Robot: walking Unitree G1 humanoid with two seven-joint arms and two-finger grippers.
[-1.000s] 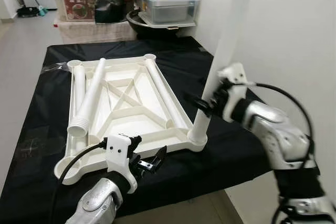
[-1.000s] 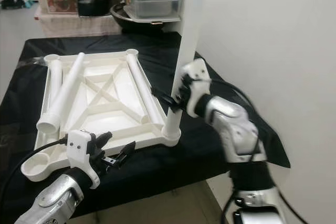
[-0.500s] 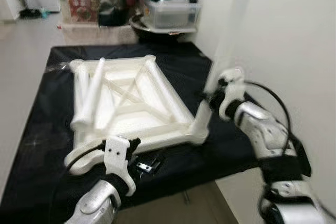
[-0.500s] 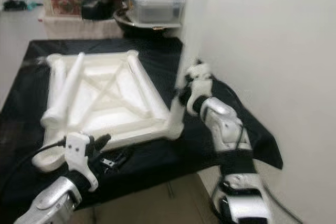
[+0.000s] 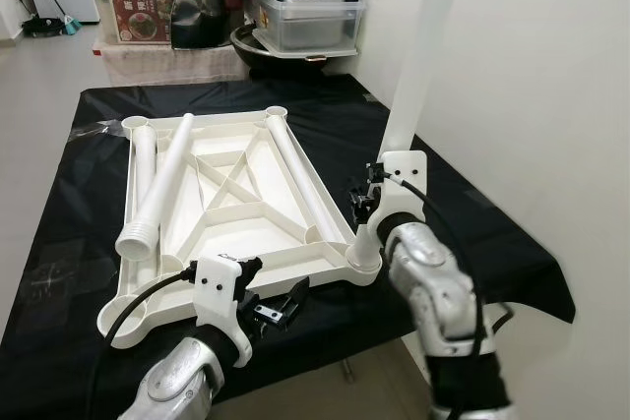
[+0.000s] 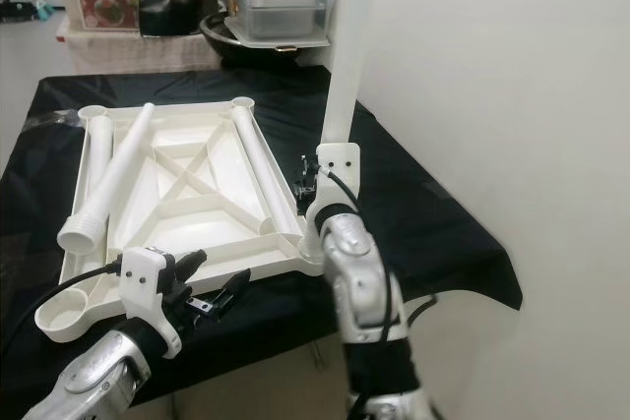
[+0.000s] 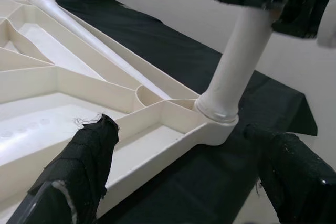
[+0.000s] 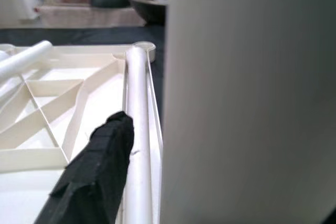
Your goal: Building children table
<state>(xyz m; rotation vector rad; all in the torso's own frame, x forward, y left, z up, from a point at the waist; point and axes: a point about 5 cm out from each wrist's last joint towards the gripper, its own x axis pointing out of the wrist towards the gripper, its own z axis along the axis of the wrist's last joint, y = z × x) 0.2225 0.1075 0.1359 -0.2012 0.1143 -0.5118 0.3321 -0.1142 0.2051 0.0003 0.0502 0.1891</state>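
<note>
Upright leg crowds wall; cloth leftward open.

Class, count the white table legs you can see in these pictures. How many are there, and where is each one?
4. One upright leg stands in the tabletop's near right corner socket, at the right gripper. Three lie on the tabletop: far-left leg, slanted leg, right-edge leg.

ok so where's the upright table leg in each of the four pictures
Left eye view: upright leg stands right of centre, in the tabletop's near right corner.
Right eye view: the leg is near centre, against the wall.
Left wrist view: its lower end sits in the corner socket, upper right.
Right wrist view: the leg is the big white surface on the right.
Shared landmark: the loose leg lying along the tabletop's right edge.
</note>
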